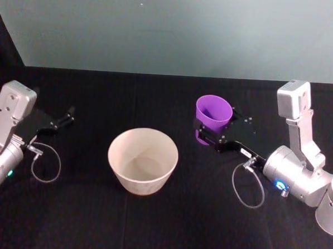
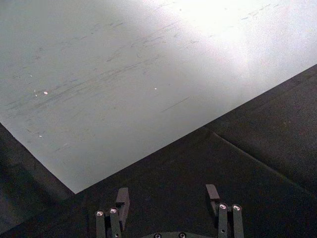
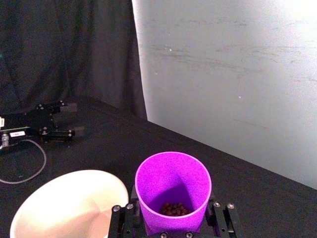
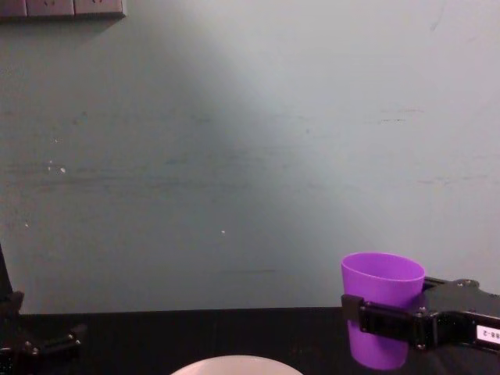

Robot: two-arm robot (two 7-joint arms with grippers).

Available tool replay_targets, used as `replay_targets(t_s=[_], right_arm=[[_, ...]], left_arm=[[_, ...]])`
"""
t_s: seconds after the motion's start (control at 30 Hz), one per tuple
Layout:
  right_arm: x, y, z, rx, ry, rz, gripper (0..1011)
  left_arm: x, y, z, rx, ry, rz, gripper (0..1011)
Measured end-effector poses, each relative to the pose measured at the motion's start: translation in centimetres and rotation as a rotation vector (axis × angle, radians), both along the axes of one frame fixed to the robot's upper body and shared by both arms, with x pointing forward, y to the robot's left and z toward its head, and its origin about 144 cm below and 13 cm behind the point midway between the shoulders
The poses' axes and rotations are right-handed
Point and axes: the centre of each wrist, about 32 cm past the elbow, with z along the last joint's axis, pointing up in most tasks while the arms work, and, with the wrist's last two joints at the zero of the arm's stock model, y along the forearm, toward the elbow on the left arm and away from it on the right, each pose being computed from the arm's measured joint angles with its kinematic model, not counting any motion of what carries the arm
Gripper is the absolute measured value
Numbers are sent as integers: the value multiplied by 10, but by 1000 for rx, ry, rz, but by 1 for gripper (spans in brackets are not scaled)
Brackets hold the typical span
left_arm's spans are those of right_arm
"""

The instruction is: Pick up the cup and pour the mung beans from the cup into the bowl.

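A table (image 1: 150,229) draped in black cloth runs the whole width in front of the robot, with a plain pale wall (image 4: 250,156) behind it. The biggest thing on the cloth is the bowl (image 1: 141,185), wide and off-white. It sits near the middle, and from where I stand it looks empty.

The right arm reaches in from the robot's right side. The right gripper (image 3: 172,223) has its two black fingers clamped on opposite sides of the cup (image 1: 213,118), low on its wall. The cup is upright, long axis vertical and mouth open to the ceiling. Its base is well clear of the cloth.

The left gripper (image 2: 167,198) sits far out on the robot's left side of the table, well apart from both bowl and cup. Its fingers are spread with nothing between them, and it looks parked.

What matters for the pour is where the bowl lies from the held cup. It is on the robot's left of the cup and a little nearer the robot, close by but with a strip of bare cloth between them. So I'd judge the right arm has to carry the cup leftward over the near rim of the bowl. Then it has to roll the cup's mouth down toward the bowl's centre.

Down in the bottom of the cup lies a small, shallow heap of dark mung beans (image 3: 173,209). With so few, a steep tilt will likely be needed before they slide out. A mouth stopped short of the rim would scatter them on the cloth.
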Motion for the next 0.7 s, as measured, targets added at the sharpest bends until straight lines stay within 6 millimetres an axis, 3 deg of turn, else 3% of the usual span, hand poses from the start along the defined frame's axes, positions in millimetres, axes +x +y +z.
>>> replay_targets(t_s=[0.37,0.7], right_arm=[[0,0,0,-4,-1,3,718],[3,20,18,-230,-74,58,718]], left_arm=[[0,0,0,0,0,0,1000],[0,0,0,0,0,0,1000]])
